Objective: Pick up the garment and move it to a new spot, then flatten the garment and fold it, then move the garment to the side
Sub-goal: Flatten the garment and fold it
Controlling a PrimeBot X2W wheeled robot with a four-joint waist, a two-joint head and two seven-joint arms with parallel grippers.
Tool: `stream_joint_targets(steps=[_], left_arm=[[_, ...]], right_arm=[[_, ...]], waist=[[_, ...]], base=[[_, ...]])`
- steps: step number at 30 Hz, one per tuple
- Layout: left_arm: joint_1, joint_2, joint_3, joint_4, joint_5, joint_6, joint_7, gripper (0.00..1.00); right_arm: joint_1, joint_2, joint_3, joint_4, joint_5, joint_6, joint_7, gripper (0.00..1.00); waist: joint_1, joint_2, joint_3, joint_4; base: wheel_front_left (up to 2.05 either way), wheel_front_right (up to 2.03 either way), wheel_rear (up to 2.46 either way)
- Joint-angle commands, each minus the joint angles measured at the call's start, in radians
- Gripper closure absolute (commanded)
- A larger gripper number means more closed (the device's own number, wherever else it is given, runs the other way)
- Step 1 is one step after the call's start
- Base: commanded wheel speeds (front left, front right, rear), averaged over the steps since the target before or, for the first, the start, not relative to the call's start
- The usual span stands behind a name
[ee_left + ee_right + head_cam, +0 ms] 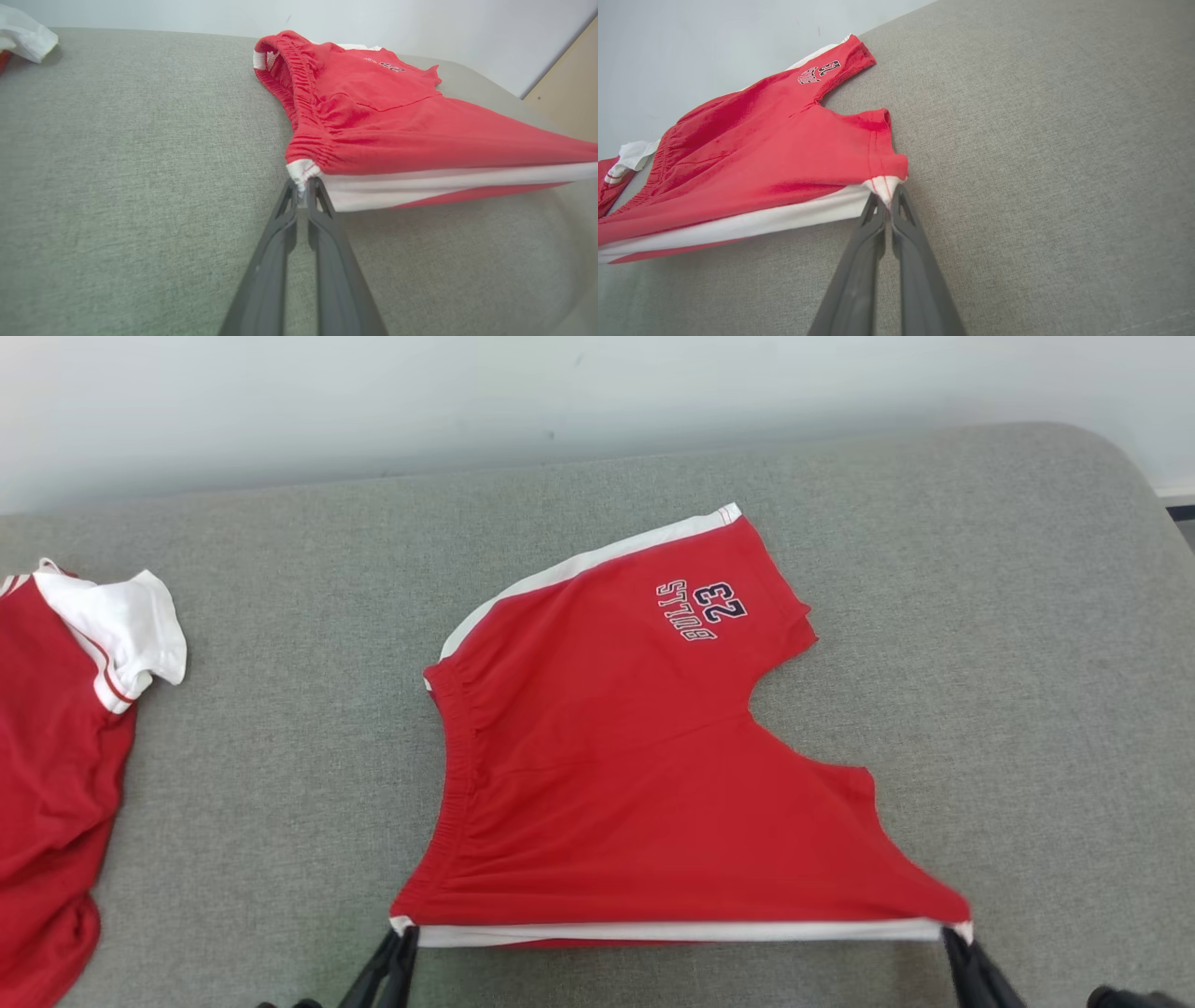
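The red shorts sit about mid-way across the grey padded surface, closer to the wall than to the robot's edge. They're lying sideways: the elastic waistband faces the robot's left and the leg openings point right, so the long axis runs left to right across the head view. The far leg angles up and to the right, and its "23" print reads sideways from the head camera.

The near side seam, a white stripe, is pulled taut between the two grippers. The left gripper has its fingers pinched on the waistband corner, and the right gripper is pinched the same way on the hem corner of the near leg. From the wrist views that near edge looks raised a bit off the surface with shadow under it, while the rest of the fabric lies on the cushion.

A red and white shirt is crumpled at the far left, well apart from the shorts.
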Motion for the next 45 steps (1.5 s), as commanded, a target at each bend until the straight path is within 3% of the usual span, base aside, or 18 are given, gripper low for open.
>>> stream_joint_targets(steps=[1, 8, 11, 19, 27, 38, 45], left_arm=[[0.008, 0.006, 0.020, 0.005, 0.009, 0.007, -0.003, 1.00], [-0.017, -0.072, 0.045, -0.007, 0.095, -0.064, -0.003, 1.00], [-0.045, -0.107, 0.061, -0.010, 0.150, -0.097, -0.003, 1.00], [-0.201, -0.174, 0.056, 0.001, 0.212, -0.147, -0.003, 1.00], [-0.378, -0.198, 0.060, 0.110, 0.200, -0.156, -0.003, 1.00], [-0.612, -0.201, -0.007, 0.272, 0.147, -0.155, -0.003, 1.00], [-0.706, -0.203, -0.027, 0.348, 0.128, -0.156, -0.003, 1.00]], right_arm=[[-0.005, -0.006, -0.022, -0.005, -0.007, -0.005, 0.000, 1.00], [-0.083, -0.043, -0.099, -0.051, 0.001, -0.005, 0.010, 1.00], [-0.152, -0.107, -0.147, -0.060, -0.003, -0.006, 0.041, 1.00], [-0.394, -0.229, -0.078, 0.018, -0.016, -0.005, 0.132, 1.00], [-0.744, -0.312, 0.053, 0.266, -0.038, -0.004, 0.179, 1.00], [-1.146, -0.308, 0.179, 0.697, -0.085, -0.004, 0.144, 1.00], [-1.291, -0.280, 0.212, 0.891, -0.115, -0.004, 0.095, 1.00]], waist=[[0.0004, 0.0003, 0.002, -0.001], [0.0004, 0.0003, 0.013, 0.017], [0.0004, 0.0003, 0.024, 0.047], [0.0004, 0.0003, 0.067, 0.115], [0.0004, 0.0003, 0.118, 0.141], [0.0004, 0.0003, 0.205, 0.183], [0.0004, 0.0003, 0.248, 0.188]], base=[[0.00, 0.00, 0.00], [0.00, 0.00, 0.00], [0.00, 0.00, 0.00], [0.00, 0.00, 0.00], [0.00, 0.00, 0.00], [0.00, 0.00, 0.00], [0.00, 0.00, 0.00]])
